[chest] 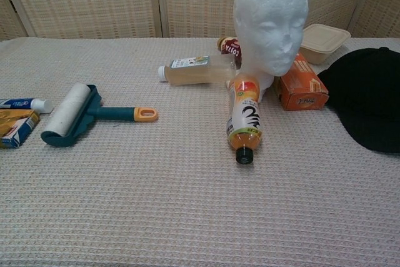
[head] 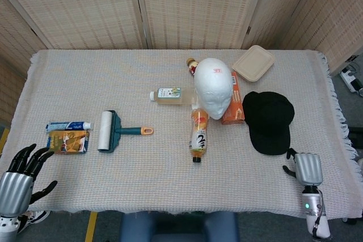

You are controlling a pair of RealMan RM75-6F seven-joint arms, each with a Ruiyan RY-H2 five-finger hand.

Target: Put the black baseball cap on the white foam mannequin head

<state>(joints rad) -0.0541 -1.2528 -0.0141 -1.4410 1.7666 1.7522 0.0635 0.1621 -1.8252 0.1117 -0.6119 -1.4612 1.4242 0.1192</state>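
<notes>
The white foam mannequin head [head: 213,86] stands upright near the middle of the table, its face [chest: 272,23] turned toward me. To its right the black baseball cap [head: 268,120] lies flat on the cloth, brim toward the front edge, and shows at the right border of the chest view [chest: 369,98]. My right hand [head: 307,168] hovers at the front edge just below the brim, holding nothing and apart from the cap. My left hand [head: 24,174] is at the front left corner with its fingers spread, far from both. Neither hand shows in the chest view.
Around the mannequin lie an orange drink bottle [head: 198,134], a clear bottle [head: 169,95], an orange box [head: 233,103] and a small bottle [head: 192,65] behind. A beige lidded container [head: 253,63] sits at the back right. A lint roller [head: 113,131], toothpaste [head: 68,125] and a yellow packet [head: 68,141] lie left.
</notes>
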